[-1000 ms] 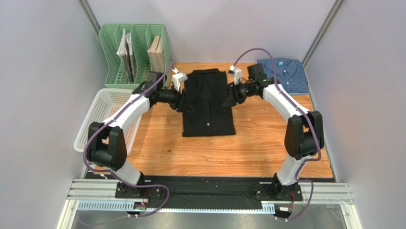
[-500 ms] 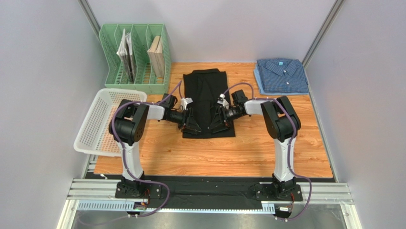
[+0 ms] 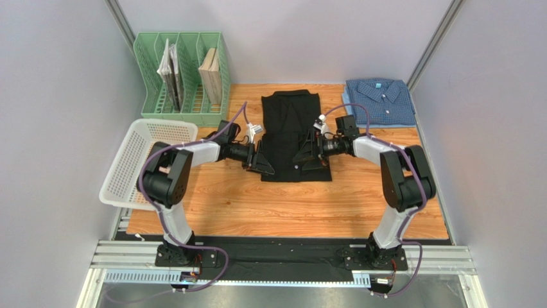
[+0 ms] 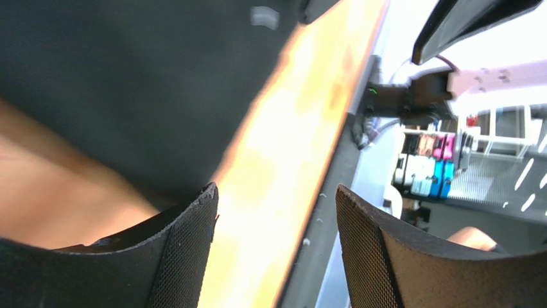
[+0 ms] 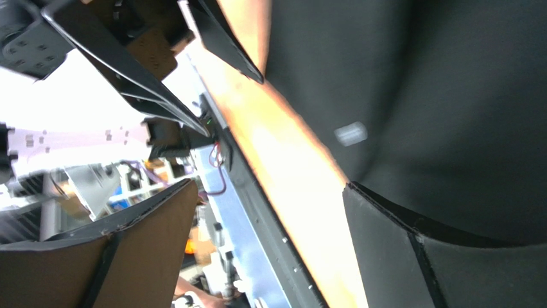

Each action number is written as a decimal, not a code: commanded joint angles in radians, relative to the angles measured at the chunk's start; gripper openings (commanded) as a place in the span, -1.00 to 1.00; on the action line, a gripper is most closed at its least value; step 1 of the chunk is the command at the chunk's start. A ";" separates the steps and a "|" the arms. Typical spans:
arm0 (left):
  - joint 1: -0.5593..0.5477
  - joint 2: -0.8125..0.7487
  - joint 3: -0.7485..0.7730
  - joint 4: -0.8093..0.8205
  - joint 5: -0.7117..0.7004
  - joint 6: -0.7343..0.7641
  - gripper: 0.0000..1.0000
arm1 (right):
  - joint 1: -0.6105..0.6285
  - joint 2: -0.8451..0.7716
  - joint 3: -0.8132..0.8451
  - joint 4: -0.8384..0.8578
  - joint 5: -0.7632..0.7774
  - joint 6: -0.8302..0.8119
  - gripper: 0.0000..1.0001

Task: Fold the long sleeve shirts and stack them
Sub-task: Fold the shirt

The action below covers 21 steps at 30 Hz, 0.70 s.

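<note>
Top view. Both arms have their elbows folded high and their forearms low and close to level, pointing at each other across the surface (image 3: pixel 257 205).

Left hand (image 3: pixel 263 162) is at the left edge of the black shirt (image 3: pixel 290 125), near its lower hem. Right hand (image 3: pixel 307 156) faces it from the other side, over the shirt's lower right part. The shirt lies flat between the two hands and reaches well beyond them toward the far side. The blue shirt (image 3: pixel 379 102) lies folded, well apart from the right hand, beyond and outboard of it.

Left wrist view. The fingers (image 4: pixel 173 256) are partly open, with nothing pinched. The shirt's edge runs down to the tip of one finger, and bare wood fills the gap up to the other. Touch between that finger and the cloth cannot be told. A small pale button (image 4: pixel 262 17) shows ahead of the hand, blurred.

Right wrist view. The fingers (image 5: pixel 443 256) are spread wide, also with nothing pinched. Black cloth lies ahead of one finger and bare wood sits in the gap.

The finger spread is read from the wrist views. Only the top view shows the blue shirt and the arm poses.
</note>
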 commanded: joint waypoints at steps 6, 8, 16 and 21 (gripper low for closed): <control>-0.176 0.019 -0.103 0.574 0.030 -0.409 0.57 | 0.071 0.006 -0.103 0.164 -0.069 0.082 0.87; -0.173 0.062 -0.074 0.567 -0.011 -0.404 0.61 | 0.051 0.058 -0.090 0.129 -0.072 0.037 0.87; -0.087 0.160 -0.131 0.422 -0.116 -0.323 0.64 | -0.059 0.183 -0.059 -0.058 -0.064 -0.155 0.91; -0.033 0.114 -0.171 0.389 -0.101 -0.289 0.64 | -0.059 0.175 -0.065 -0.067 -0.110 -0.167 0.93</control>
